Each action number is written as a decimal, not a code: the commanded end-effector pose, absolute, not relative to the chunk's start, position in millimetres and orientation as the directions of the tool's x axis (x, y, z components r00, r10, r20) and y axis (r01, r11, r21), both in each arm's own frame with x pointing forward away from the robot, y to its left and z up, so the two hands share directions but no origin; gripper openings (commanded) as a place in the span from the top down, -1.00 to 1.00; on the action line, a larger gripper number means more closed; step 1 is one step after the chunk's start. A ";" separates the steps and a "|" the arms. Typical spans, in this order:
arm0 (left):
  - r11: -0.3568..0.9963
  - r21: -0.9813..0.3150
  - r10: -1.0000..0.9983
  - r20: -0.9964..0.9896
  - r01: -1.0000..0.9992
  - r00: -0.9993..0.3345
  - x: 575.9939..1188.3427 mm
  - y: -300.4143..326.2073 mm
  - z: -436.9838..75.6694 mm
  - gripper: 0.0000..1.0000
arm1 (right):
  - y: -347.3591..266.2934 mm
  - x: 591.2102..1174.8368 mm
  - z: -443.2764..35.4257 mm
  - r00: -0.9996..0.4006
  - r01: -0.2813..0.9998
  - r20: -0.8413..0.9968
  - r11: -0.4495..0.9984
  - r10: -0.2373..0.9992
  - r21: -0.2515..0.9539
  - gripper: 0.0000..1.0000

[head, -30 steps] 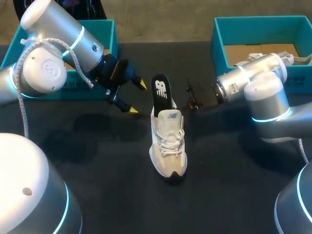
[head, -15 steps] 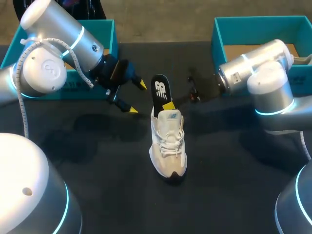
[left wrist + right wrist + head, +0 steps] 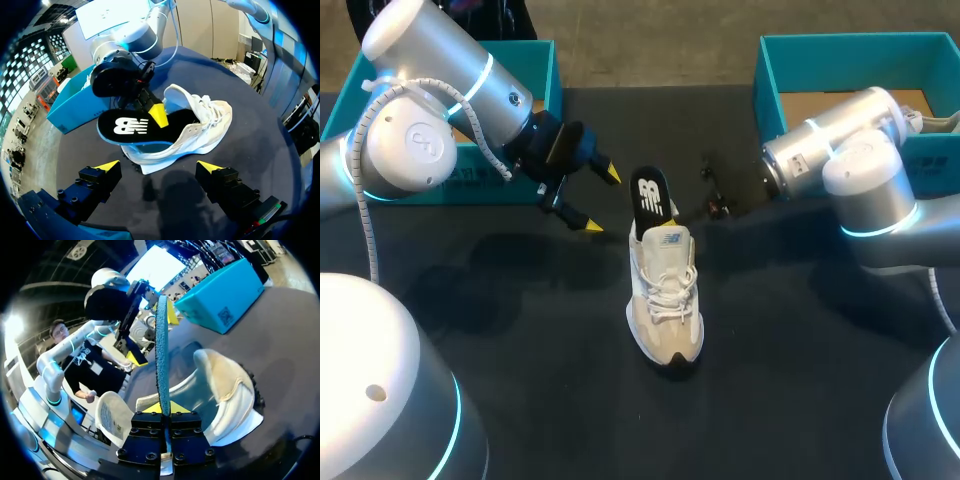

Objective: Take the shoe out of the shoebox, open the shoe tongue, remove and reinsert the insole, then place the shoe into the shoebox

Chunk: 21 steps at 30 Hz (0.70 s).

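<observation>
Insole (image 3: 649,192) is what your right gripper (image 3: 670,210) has clamped: the fingers are closed down narrow on it, one on each face. The right wrist view shows the blue edge of the insole rising straight up from between the two fingers. In the left wrist view you can see one yellow fingertip (image 3: 158,114) pressed on the insole's black upper face, just beside the white logo. The other finger is hidden beneath it.

The insole is black on top and blue underneath. Its rear part juts out past the heel of the shoe (image 3: 665,300), while its front part sits in the shoe's opening. How deep it reaches you cannot tell.

The shoe is a cream-white laced sneaker, standing on its sole near the middle of the black table (image 3: 520,360). Its toe points toward you and its heel toward the far edge. It is outside both boxes.

Your left gripper (image 3: 599,199) hangs just to the left of the shoe's heel. Its fingers are spread wide with nothing between them, and they are apart from both shoe and insole.

A teal shoebox (image 3: 470,172) sits behind your left arm at the far left of the table. A second teal box (image 3: 820,48) stands at the far right, behind your right arm.
</observation>
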<state>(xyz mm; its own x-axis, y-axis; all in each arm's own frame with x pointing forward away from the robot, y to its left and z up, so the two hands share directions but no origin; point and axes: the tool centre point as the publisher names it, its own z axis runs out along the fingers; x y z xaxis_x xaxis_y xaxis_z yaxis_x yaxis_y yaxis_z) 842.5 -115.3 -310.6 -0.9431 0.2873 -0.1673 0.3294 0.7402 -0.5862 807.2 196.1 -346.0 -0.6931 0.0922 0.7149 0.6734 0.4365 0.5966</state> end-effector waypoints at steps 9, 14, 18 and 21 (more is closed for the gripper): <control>0.742 -0.583 0.288 -0.167 0.330 -0.943 841.9 -115.2 -310.2 -1.00 | 200.7 796.3 -342.0 -0.694 0.672 0.712 0.450 0.105 0.588 0.51; 0.742 -0.583 0.288 -0.167 0.330 -0.943 841.9 -115.2 -310.2 -1.00 | 201.5 806.8 -331.9 -0.720 0.645 0.687 0.462 0.100 0.608 0.38; 0.742 -0.583 0.288 -0.167 0.330 -0.943 841.9 -115.2 -310.2 -1.00 | 202.9 813.7 -329.1 -0.730 0.633 0.678 0.469 0.093 0.617 0.44; 0.742 -0.583 0.288 -0.167 0.330 -0.943 841.9 -115.2 -310.2 -1.00 | 204.2 818.3 -329.4 -0.733 0.627 0.675 0.471 0.087 0.620 0.65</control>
